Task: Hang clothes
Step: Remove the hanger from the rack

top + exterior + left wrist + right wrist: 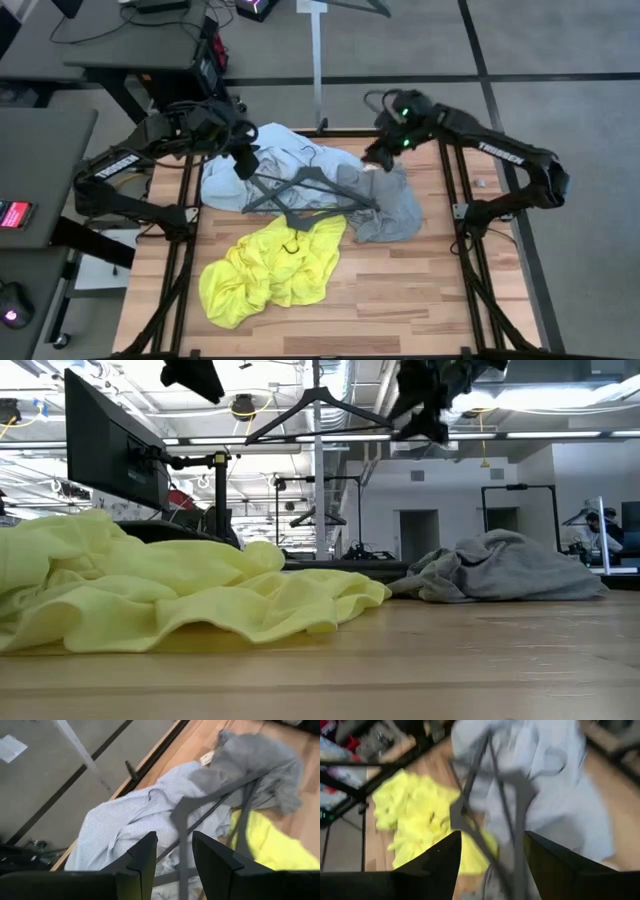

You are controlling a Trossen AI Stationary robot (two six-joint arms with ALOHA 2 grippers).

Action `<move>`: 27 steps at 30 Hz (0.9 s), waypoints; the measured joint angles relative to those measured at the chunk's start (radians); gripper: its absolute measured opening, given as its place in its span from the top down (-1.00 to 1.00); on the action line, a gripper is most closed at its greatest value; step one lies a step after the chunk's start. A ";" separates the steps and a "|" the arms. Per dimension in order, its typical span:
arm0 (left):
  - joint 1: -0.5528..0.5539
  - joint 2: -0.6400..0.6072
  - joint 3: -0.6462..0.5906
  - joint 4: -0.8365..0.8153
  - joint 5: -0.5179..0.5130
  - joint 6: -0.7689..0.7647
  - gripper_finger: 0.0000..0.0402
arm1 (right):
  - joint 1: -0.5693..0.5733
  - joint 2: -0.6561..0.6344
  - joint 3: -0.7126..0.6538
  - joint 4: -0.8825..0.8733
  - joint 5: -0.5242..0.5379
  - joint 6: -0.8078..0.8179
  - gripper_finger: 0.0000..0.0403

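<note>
Left tool (174,865) part open, empty; right tool (492,865) open, empty.

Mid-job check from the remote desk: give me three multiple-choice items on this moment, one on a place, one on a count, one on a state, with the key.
1. Where does the yellow T-shirt lie?
A. on the table's front half, nearer the left arm's side
B. hung on the rack
C. under the grey T-shirt

2. How many garments are on the table?
A. one
B. two
C. three

3. How does the right gripper stand?
A. shut on the yellow T-shirt
B. open, holding nothing
C. shut on a hanger

Key: 1 A, the high view shows it spread in front of the others. 2 C, with the pale blue shirt and the grey T-shirt. 3 B, its wrist view shows the fingers well apart above the hangers.
</note>
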 joint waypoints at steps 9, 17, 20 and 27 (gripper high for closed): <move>0.198 0.096 0.000 0.022 0.447 0.125 0.46 | -0.217 0.044 0.144 0.229 0.109 -0.164 -0.01; 0.395 0.146 0.000 0.104 0.472 0.288 0.46 | -0.441 0.143 0.230 0.538 0.112 -0.233 0.03; 0.469 0.146 0.000 0.152 0.493 0.329 0.46 | -0.495 0.179 0.247 0.709 0.111 -0.324 0.04; 0.603 0.146 0.000 0.197 0.613 0.343 0.46 | -0.588 0.328 0.318 0.890 0.014 -0.126 0.04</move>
